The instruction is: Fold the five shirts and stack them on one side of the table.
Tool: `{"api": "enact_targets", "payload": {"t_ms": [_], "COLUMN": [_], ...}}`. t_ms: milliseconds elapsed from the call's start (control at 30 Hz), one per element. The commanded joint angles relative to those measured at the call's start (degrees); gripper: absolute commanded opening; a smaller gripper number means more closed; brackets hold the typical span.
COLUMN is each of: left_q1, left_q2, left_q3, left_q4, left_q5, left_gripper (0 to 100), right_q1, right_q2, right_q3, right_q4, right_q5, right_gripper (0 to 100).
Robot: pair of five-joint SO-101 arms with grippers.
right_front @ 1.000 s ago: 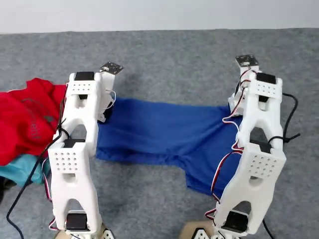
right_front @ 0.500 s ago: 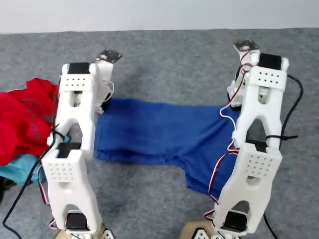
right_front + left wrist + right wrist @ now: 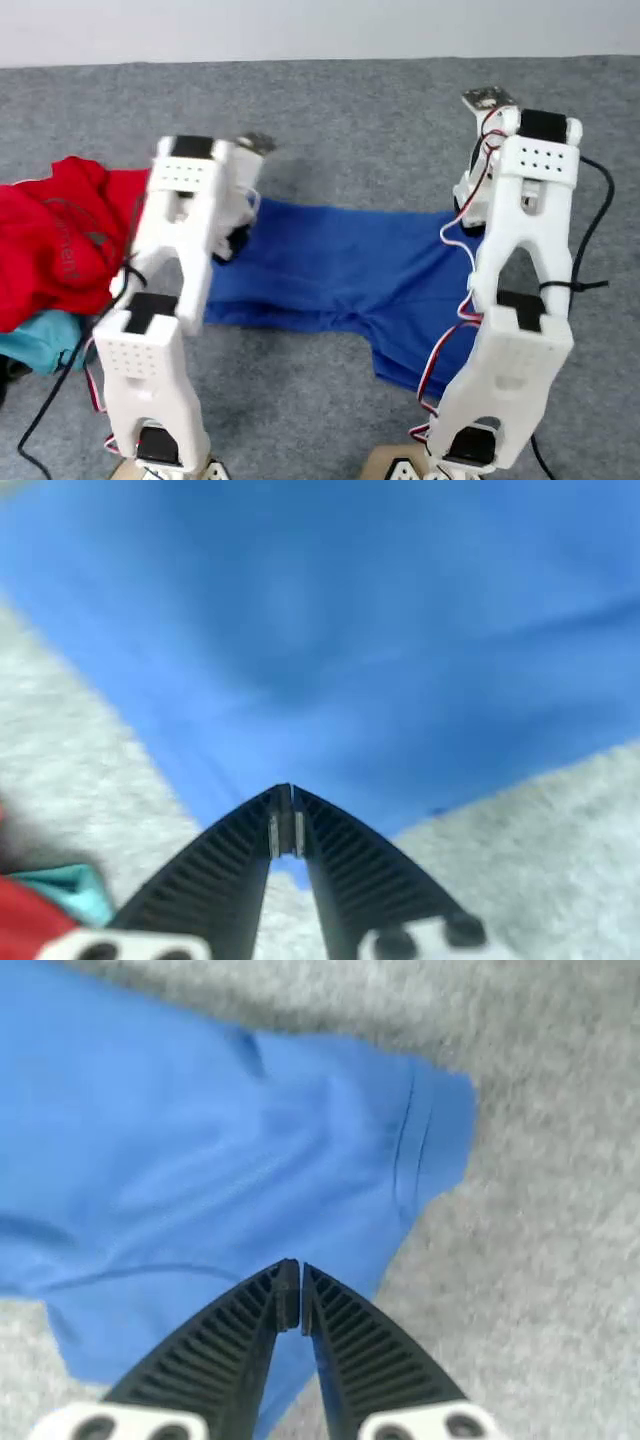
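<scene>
Left gripper (image 3: 285, 825): black ribbed fingers (image 3: 215, 865) brought together, tips meeting. The tips sit over the border of the blue cloth shirt (image 3: 330, 630), where blue meets the grey felt-like table top (image 3: 90, 770). Whether any cloth is pinched between the tips cannot be told. Right gripper (image 3: 291, 1295): fingers likewise closed tip to tip, above the blue cloth shirt, near a short sleeve (image 3: 430, 1130) with a stitched hem that lies flat on the grey surface; a pinch on cloth is again not discernible. High view: the blue cloth shirt lies spread across the middle of the table top between the two white arms, lightly wrinkled, with one part reaching toward the near edge beside the right arm (image 3: 520, 260). The left arm (image 3: 170, 260) stands over the shirt's left end, the right arm over its right end. A crumpled red cloth shirt (image 3: 60, 235) lies at the left side of the table, just beside the left arm, not folded. A bunched teal cloth shirt (image 3: 40, 340) shows from under its near edge. Bits of teal and red also appear in the left wrist view, next to one finger of the left gripper. Blue and red shirts lie close; whether they touch is hidden by the left arm.
</scene>
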Motion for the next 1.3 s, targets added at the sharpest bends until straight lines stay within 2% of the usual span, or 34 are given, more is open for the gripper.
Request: {"api": "enact_targets", "payload": {"t_ms": [0, 367, 500, 800, 967, 1267], "left_q1": [2.90, 4.84, 5.36, 10.46, 18.11, 32.88], "left_q2": [-3.78, -3.87, -6.68, -22.51, -26.90, -25.41], "left_q3": [3.30, 20.44, 21.23, 21.23, 21.14, 21.41], "left_q4": [-0.97, -8.44, -6.86, -1.67, -2.64, -12.31], "left_q5": [-0.88, -0.97, -0.97, -2.37, -2.46, -3.78], "left_gripper": [1, 1, 1, 1, 1, 2], "right_q1": [0.40, 7.25, 7.60, 7.60, 7.78, 7.78], "right_q2": [-10.07, -19.21, -21.05, -26.15, -34.24, -56.13], "right_q3": [4.57, 13.98, 14.33, 14.33, 14.77, 22.59], "right_q4": [2.51, 2.51, 2.51, 2.59, 2.59, 2.59], "right_q5": [0.79, 0.88, 0.88, 0.88, 0.79, 0.62], "right_gripper": [0.9, 0.9, 0.9, 0.9, 0.9, 0.9]}}
